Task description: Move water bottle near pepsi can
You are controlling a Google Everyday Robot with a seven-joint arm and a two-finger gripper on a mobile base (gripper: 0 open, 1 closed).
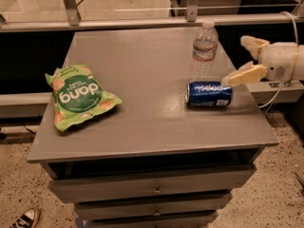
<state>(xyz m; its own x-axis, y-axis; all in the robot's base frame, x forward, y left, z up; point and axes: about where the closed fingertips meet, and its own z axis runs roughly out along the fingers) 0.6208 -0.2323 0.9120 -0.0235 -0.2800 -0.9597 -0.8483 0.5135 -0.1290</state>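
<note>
The water bottle point(204, 50) stands upright on the grey table point(152, 127), toward its far right side. It is clear with a white cap and a pale label band. The blue pepsi can point(209, 93) lies on its side just in front of the bottle, close to it. My gripper point(247, 58) is to the right of both, at the table's right edge, open and empty. One finger point(243, 74) reaches over the can's right end, the other point(252, 42) points to the far side. It touches neither the bottle nor the can.
A green snack bag point(78, 96) lies flat at the table's left. The table has drawers point(152, 190) below its front edge. A metal rail point(142, 22) runs behind the table. A shoe point(23, 219) is on the floor at the lower left.
</note>
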